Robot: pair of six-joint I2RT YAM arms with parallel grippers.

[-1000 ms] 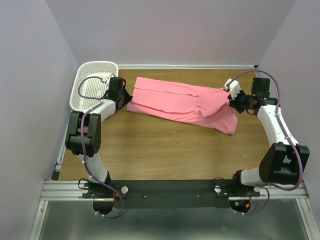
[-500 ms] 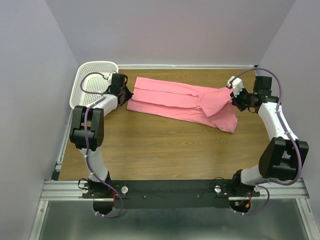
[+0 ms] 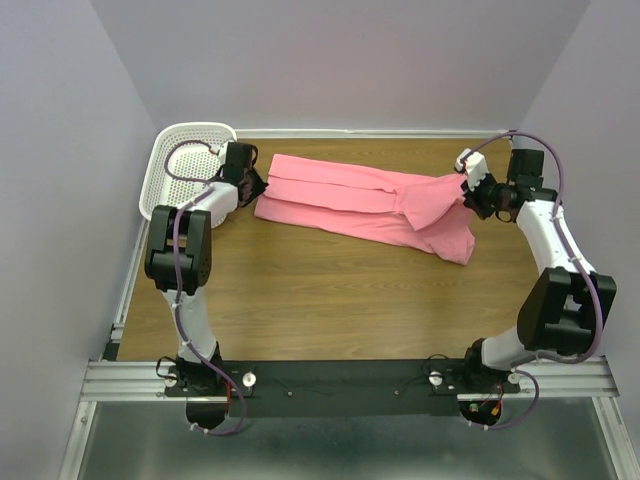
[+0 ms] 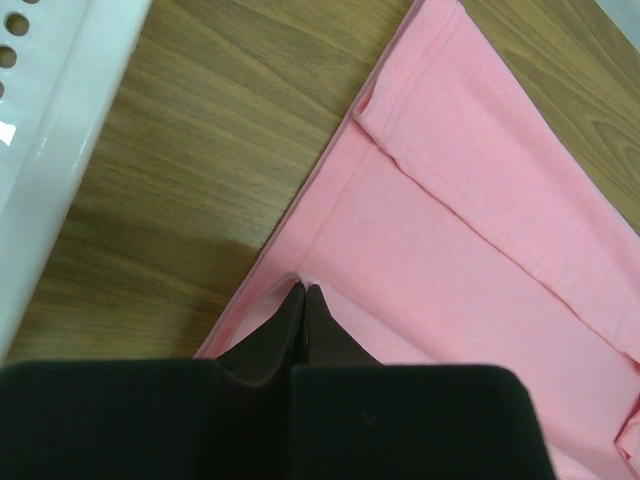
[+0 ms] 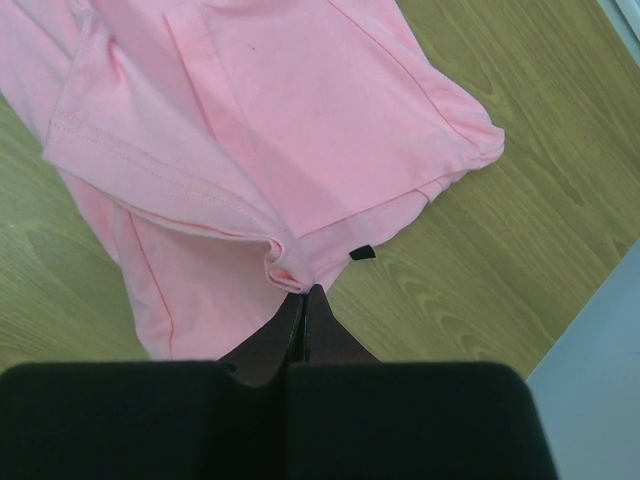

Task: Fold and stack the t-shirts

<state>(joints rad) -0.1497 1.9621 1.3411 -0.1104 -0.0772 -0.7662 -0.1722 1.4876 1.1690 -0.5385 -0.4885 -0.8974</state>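
A salmon-pink t-shirt lies folded into a long strip across the far part of the wooden table. My left gripper is shut on the t-shirt's left end, pinching a fabric edge low over the table. My right gripper is shut on the t-shirt's right end, holding a bunched fold lifted off the table. The t-shirt fills much of both wrist views.
A white perforated basket stands at the far left corner, its rim just left of my left gripper. Bare wooden table lies in front of the t-shirt. Grey walls close in on three sides.
Both grippers have moved slightly away from the arm bases, each still holding its end of the t-shirt. The right end has stayed lifted and moved only a little.
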